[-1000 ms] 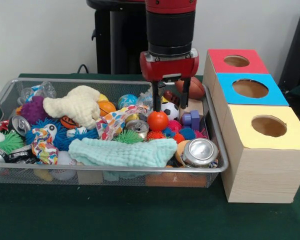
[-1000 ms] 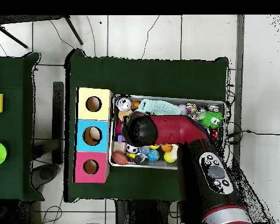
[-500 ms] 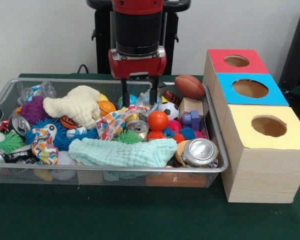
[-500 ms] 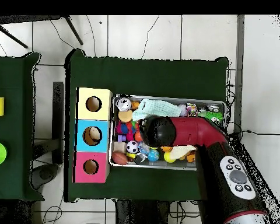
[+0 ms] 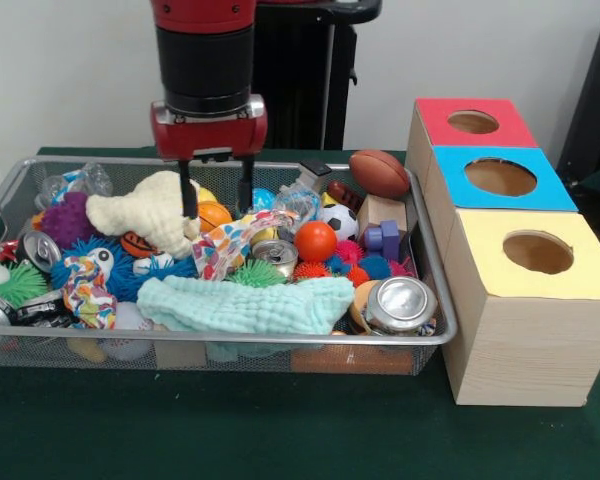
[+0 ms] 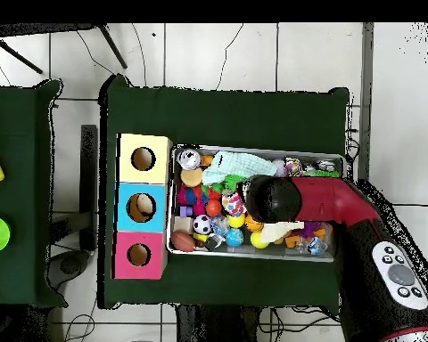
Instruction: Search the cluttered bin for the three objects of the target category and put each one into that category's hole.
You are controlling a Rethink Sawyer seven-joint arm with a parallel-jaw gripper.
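Pincer (image 5: 216, 200) is seen parted and empty, fingers hanging over the bin (image 5: 432, 300) with a small basketball (image 5: 212, 214) between and just behind them, beside a cream plush (image 5: 152, 208). Target category is not stated; balls are judged likely, since a football (image 5: 379, 173), orange ball (image 5: 315, 241) and soccer ball (image 5: 340, 220) lie toward the box end of the bin. If the descent is made here, a finger could be snagged on the plush or the patterned cloth (image 5: 230, 240), and the basketball could be squeezed out sideways into the clutter. A wrong-category item could also be taken. Boxes with red (image 5: 473, 122), blue (image 5: 500, 177) and yellow (image 5: 538, 252) holes stand just beside the bin. Everything is set on a green cloth table (image 5: 280, 430); a tiled floor (image 6: 253, 53) and a second green table (image 6: 21, 196) are shown from overhead.
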